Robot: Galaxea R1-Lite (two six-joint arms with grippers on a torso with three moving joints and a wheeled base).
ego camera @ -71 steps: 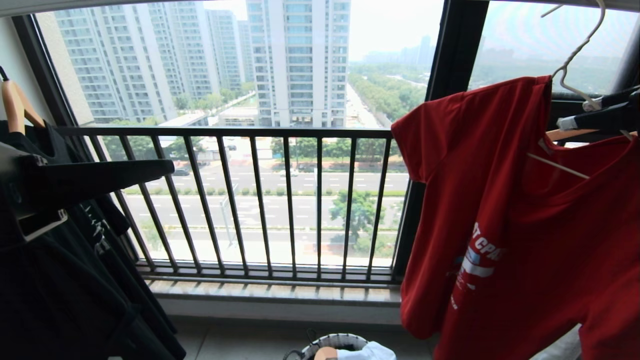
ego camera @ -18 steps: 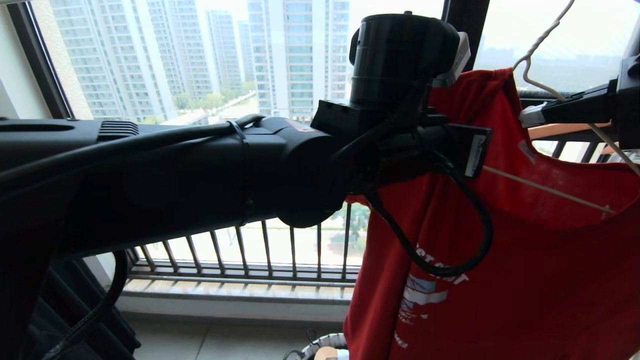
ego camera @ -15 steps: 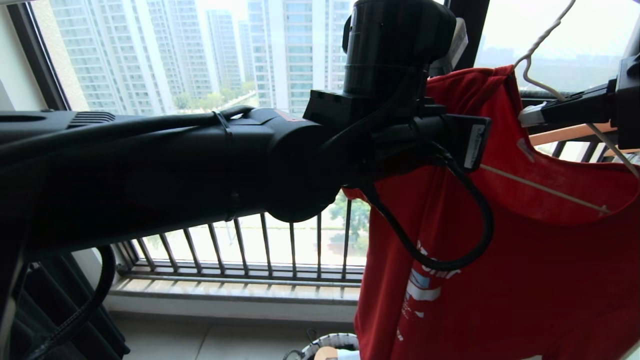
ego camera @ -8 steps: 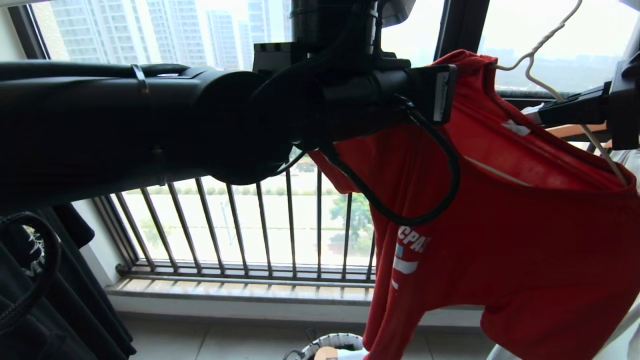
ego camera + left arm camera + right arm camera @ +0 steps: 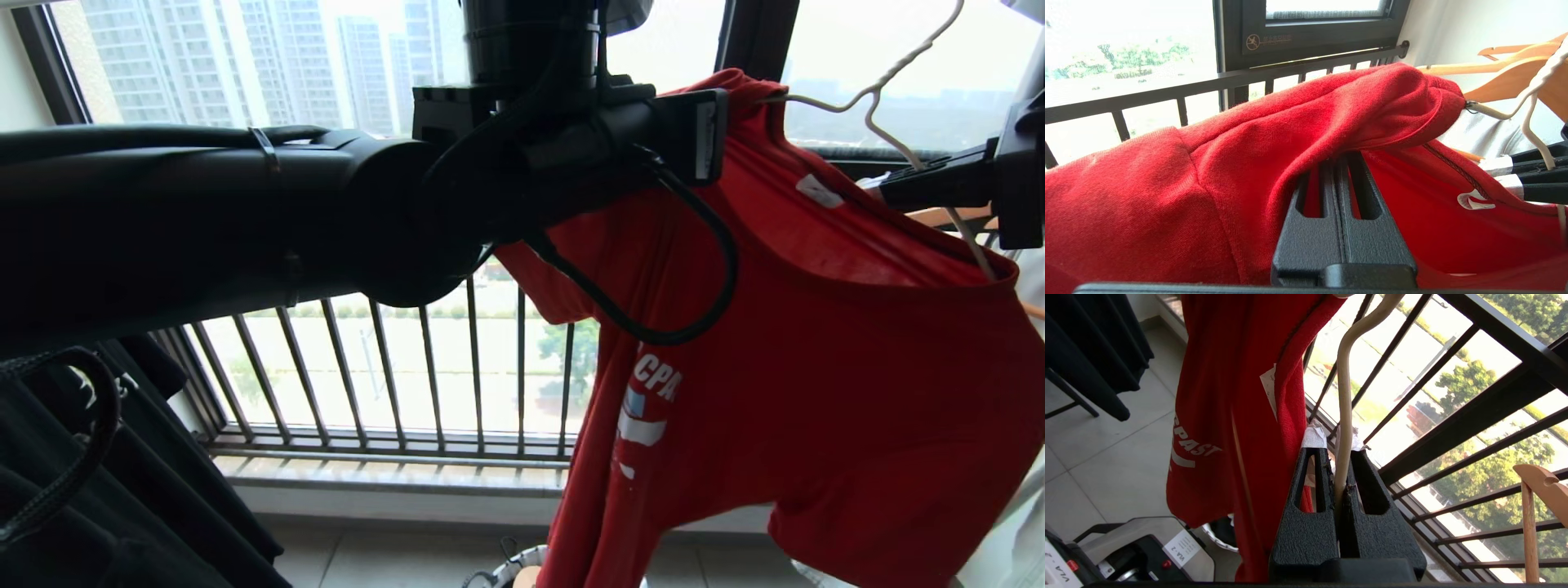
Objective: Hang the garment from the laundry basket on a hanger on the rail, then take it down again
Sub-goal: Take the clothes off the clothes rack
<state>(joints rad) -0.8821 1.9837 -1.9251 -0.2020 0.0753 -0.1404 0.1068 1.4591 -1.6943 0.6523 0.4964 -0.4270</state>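
Left claw (image 5: 1340, 163): fingers pressed together, tips hidden under a fold of the garment's shoulder, clamped on that cloth; its arm crosses the head view from the left. Right claw (image 5: 1340, 457): closed on the right shoulder of the hanger (image 5: 1345, 396), at the right edge of the head view. Garment (image 5: 816, 392): red T-shirt with white lettering, draped on the hanger, one shoulder raised at the left claw, body hanging before the window railing (image 5: 392, 367). Laundry basket (image 5: 510, 572): on the floor below the garment, only its rim showing. Wooden hangers (image 5: 1515, 77): just beyond the garment. Black clothing (image 5: 122, 490): hanging low on the left.
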